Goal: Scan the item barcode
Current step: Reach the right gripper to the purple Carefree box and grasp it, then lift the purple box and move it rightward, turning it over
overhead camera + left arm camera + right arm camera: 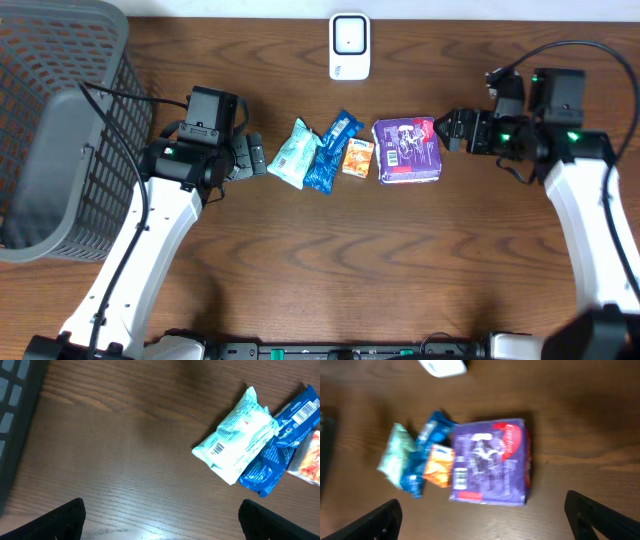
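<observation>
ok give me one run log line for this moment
stage: pre-grasp | left gripper: open, empty, beside mint packet | right gripper: open, empty, beside purple pack | white scanner: untouched

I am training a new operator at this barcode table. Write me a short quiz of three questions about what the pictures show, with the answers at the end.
1. Choose one: what lies nearest the right hand?
A. the grey basket
B. the purple box
C. the white scanner
2. True or false: the left hand is open and holds nothing.
3. Fill in the colour: the mint-green packet touches the ____ packet.

Key: 1 B; 2 true; 3 blue, the blue packet.
</observation>
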Tool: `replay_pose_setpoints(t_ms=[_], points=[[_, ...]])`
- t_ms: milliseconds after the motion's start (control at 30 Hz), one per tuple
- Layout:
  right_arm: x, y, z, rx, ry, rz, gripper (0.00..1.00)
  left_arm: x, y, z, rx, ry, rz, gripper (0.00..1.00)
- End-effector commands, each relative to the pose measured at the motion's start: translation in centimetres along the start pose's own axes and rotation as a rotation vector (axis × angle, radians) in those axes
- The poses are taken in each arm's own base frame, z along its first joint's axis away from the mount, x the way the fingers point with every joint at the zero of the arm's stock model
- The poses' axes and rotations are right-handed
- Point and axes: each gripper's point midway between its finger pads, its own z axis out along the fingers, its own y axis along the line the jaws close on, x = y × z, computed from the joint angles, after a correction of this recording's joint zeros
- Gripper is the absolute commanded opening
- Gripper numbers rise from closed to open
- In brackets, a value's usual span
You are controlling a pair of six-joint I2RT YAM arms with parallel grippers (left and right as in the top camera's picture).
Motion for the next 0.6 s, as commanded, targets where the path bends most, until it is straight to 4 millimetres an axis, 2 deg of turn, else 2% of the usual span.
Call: replay_pose_setpoints(t_ms=[0,67,100,233,333,400,533,567], points=[[0.5,-2.7,3.3,0.032,0.06,0.025,0.91,-0.2,0.2,0.0,-0.013,-0.004,-0.019,0.98],[1.0,-3.8,5.3,0.007,0.093,0.056,0.76,-0.2,0.2,0.0,-0.013,-0.004,-0.019,0.98],[1.3,-4.0,6.2,-0.024,0.109,0.057,0.74,-0.2,0.2,0.0,-0.013,-0.004,-0.019,0.98],[2.6,-3.4,8.9,-0.198,0.157,0.036,0.73,-0.2,0.2,0.0,-0.013,-0.004,-0.019,0.98],[3.8,-4.8,11.3,-0.227,0.187,0.046,0.73,-0.2,0.2,0.0,-0.013,-0.004,-0.019,0.98],[4.1,-5.2,12.2,-0.25,0.191,0.051,0.72,-0.2,0.2,0.0,-0.013,-0.004,-0.019,0.98],[4.7,-4.5,13.7,-0.37,0.192,0.063,0.71,-0.2,0.2,0.0,-0.013,-0.004,-0.019,0.98],[5.0,-4.6,14.1,-0.374,0.2,0.069,0.66,-0.2,0.2,0.0,-0.013,-0.004,-0.019,0.98]])
